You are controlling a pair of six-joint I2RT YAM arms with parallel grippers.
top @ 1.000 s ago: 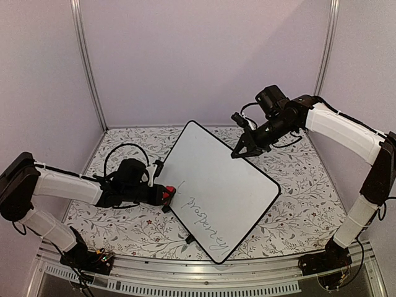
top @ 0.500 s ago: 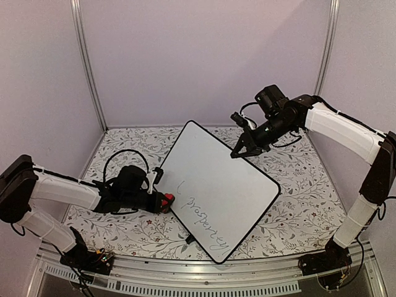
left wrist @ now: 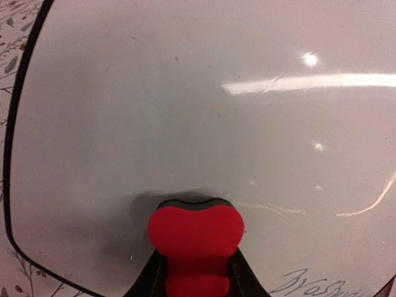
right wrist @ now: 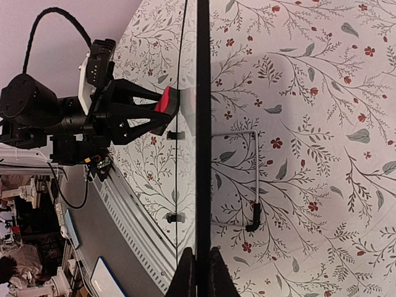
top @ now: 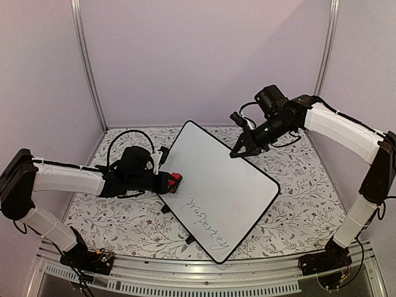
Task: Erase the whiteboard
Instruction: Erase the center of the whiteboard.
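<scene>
Left fingers (left wrist: 150, 281) squeezing red eraser (left wrist: 195, 238), right fingers (right wrist: 185, 275) pinching whiteboard (top: 223, 185), floral tablecloth (top: 297, 210), lilac walls (top: 204, 62)

- I'm working in a lab test cell: plain panel walls (top: 204, 55) on aluminium posts (top: 86, 62).
- A floral-covered desk (top: 303, 210) is edged by a metal rail (top: 204, 270).

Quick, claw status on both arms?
Left claw: shut on the eraser.
Right claw: shut on the whiteboard edge.
</scene>
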